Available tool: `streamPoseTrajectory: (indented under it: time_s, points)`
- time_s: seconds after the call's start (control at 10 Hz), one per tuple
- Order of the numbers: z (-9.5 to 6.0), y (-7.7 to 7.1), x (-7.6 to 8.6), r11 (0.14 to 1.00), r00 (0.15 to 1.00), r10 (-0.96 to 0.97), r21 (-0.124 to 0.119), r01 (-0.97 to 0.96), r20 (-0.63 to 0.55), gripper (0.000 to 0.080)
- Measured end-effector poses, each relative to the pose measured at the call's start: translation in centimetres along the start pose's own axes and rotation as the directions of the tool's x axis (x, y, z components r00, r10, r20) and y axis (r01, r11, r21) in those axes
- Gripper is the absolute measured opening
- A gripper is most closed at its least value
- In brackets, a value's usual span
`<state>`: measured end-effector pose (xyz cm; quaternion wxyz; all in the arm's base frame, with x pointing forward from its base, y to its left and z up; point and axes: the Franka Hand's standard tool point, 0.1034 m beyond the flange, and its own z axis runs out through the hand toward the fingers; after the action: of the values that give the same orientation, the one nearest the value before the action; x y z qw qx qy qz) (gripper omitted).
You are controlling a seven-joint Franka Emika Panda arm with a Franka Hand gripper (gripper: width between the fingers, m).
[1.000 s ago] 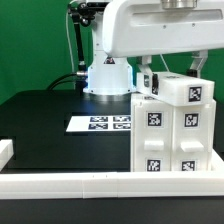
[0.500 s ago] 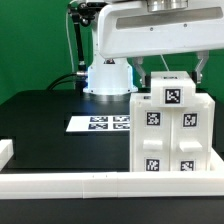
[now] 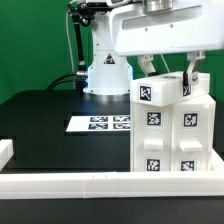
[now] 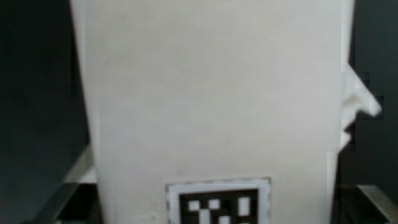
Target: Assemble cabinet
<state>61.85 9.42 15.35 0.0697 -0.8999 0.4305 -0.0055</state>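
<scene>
Cabinet [image 3: 172, 130] body stands assembled on worktop [image 3: 50, 125]. My hand [image 3: 167, 70] is closed on the top block [image 3: 159, 90], not yet seated square; seating remains.

White cabinet [image 3: 172, 135] upright at the exterior view's right, just behind the low rail; tagged drawer blocks gridding its front; topmost tagged block [image 3: 158, 92] tilted, seated on top.
</scene>
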Motion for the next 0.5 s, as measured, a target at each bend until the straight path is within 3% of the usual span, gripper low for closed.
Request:
streamPoseTrajectory:
  time_s: [0.1, 0.5]
  points:
    - [0.04, -0.13, -0.16, 0.991, 0.991, 0.131, 0.015, -0.131, 0.022, 0.0554]
    - [0.11, -0.21, -0.30, 0.943, 0.943, 0.333, 0.011, -0.333, 0.027, 0.0554]
